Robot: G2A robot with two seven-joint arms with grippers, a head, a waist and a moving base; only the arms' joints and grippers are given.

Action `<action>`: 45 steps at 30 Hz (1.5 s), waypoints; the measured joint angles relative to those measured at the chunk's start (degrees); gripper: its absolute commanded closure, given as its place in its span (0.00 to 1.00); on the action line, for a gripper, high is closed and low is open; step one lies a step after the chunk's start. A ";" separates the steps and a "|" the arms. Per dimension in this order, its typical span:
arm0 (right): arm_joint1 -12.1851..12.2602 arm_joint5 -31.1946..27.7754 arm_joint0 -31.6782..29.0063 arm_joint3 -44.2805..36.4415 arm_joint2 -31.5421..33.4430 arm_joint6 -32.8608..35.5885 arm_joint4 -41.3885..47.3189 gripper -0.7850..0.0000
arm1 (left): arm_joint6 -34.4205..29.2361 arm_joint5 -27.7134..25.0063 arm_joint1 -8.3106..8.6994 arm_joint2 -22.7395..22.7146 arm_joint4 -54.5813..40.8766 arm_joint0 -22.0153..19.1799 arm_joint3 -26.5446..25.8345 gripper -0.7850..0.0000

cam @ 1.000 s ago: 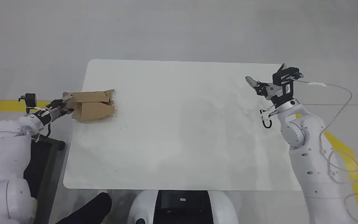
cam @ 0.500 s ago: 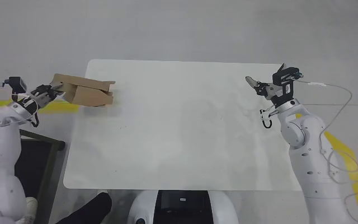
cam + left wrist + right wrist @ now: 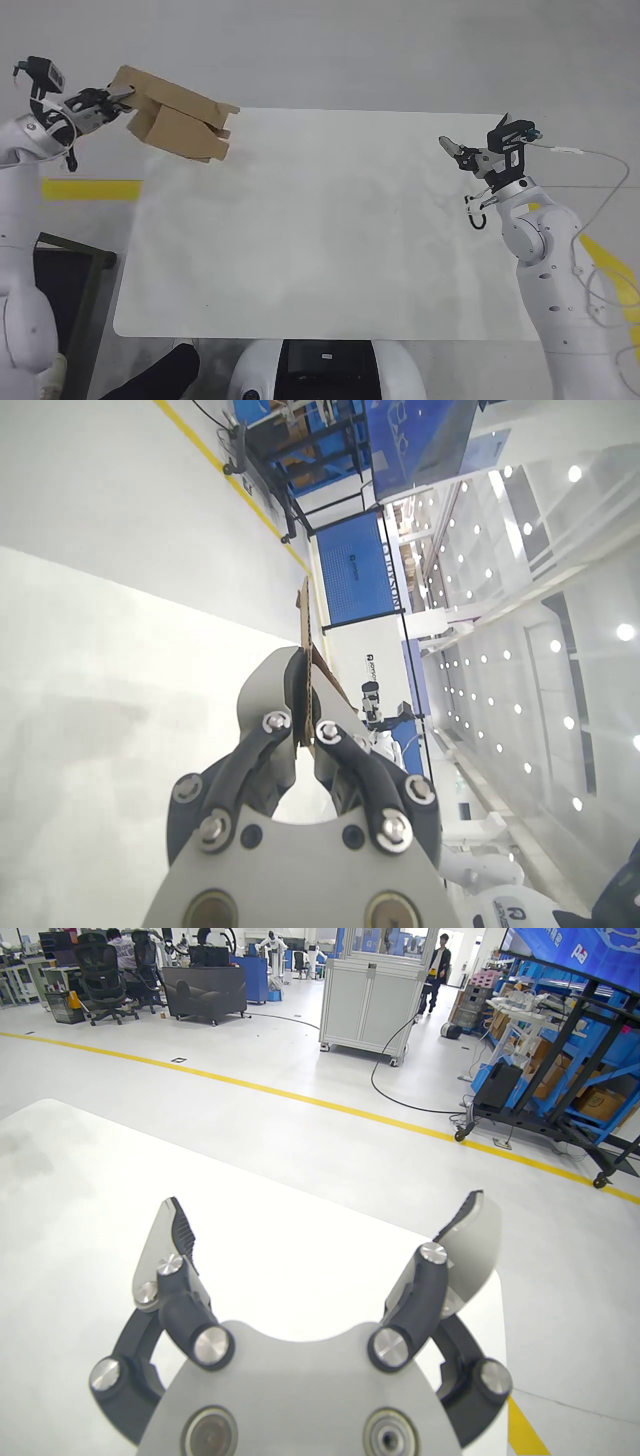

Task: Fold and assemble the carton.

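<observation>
A flattened brown carton (image 3: 178,117) hangs in the air over the table's far left corner, tilted, with its flaps loose. My left gripper (image 3: 112,97) is shut on its left edge. In the left wrist view the carton (image 3: 306,635) appears edge-on as a thin corrugated strip, pinched by my left gripper (image 3: 303,680). My right gripper (image 3: 457,151) is held at the table's right edge, above the surface. It is open, and in the right wrist view nothing lies between the fingers of the right gripper (image 3: 325,1218).
The white table (image 3: 330,230) carries nothing on its surface. A yellow floor line (image 3: 88,188) runs left of it. A cable (image 3: 585,158) trails from the right arm.
My left gripper has lifted the carton off the table's left edge and carried it up and toward the far left corner, tilting it. The right arm has not moved.
</observation>
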 measured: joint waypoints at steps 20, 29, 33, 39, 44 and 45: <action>0.00 0.00 0.00 0.00 0.00 0.00 0.00 0.00 | 2.39 5.15 -6.14 14.28 -8.97 10.49 -17.47 1.00; 0.00 0.00 0.00 0.00 0.00 0.00 0.00 0.00 | 1.49 5.21 -5.84 14.80 -8.77 15.38 -26.79 1.00; 0.00 0.00 0.00 0.00 0.00 0.00 0.00 0.00 | 0.74 6.54 -5.35 13.93 -8.84 17.00 -30.69 1.00; 0.00 0.00 0.00 0.00 0.00 0.00 0.00 0.00 | 0.70 6.59 -5.33 13.90 -8.85 17.08 -30.88 1.00; 0.00 0.00 0.00 0.00 0.00 0.00 0.00 0.00 | 0.70 6.59 -5.33 13.90 -8.84 17.08 -30.88 1.00; 0.00 0.00 0.00 0.00 0.00 0.00 0.00 0.00 | 0.70 6.59 -5.33 13.90 -8.84 17.08 -30.88 1.00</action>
